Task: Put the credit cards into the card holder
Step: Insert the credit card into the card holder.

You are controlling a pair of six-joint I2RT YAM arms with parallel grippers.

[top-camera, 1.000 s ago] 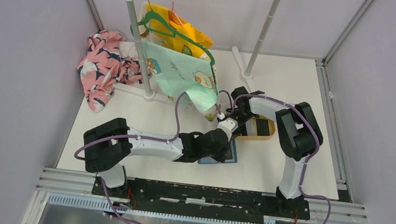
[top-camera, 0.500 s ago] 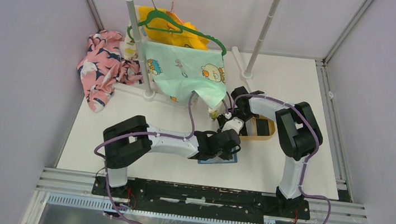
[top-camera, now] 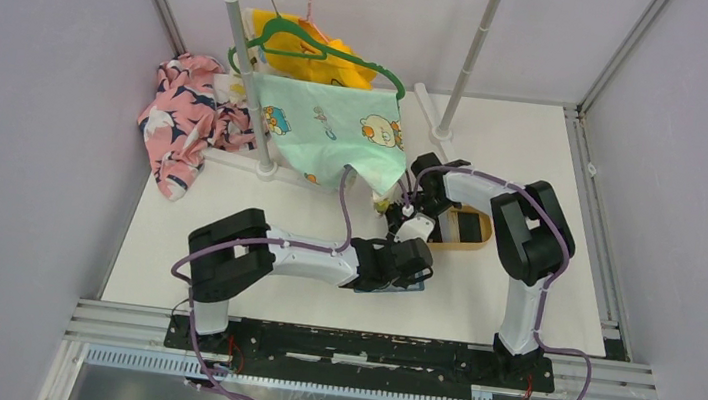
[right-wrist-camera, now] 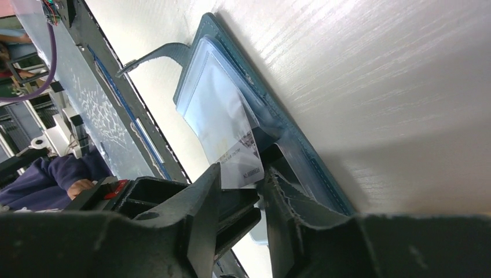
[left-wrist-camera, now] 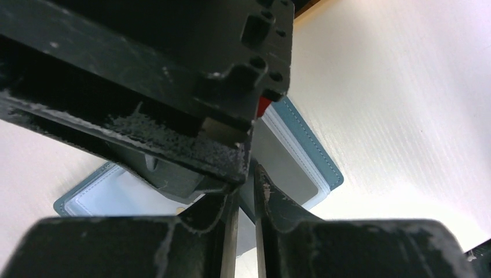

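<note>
Card holder (left-wrist-camera: 301, 168) lies open on the desk (left-wrist-camera: 405, 87) directly beneath the left gripper (left-wrist-camera: 248, 182), which is closed to a thin slit with no credit card discernible, while the right gripper (right-wrist-camera: 242, 174), part open, sits at its far edge.

1. I am looking into a robotics lab test cell. Plain lilac panel walls (top-camera: 27, 123) close in the white table (top-camera: 497, 146) on the left, right and far sides.
2. Along the near edge, aluminium rails (top-camera: 114, 324) carry a black mounting plate (top-camera: 363, 354) where both arm bases are bolted.
3. A metal garment rack (top-camera: 245, 57) with hung clothes (top-camera: 328, 132) stands at the far left.
4. My right wrist view catches a person in a blue sleeve (right-wrist-camera: 46, 171) among equipment stands outside the cell.
</note>
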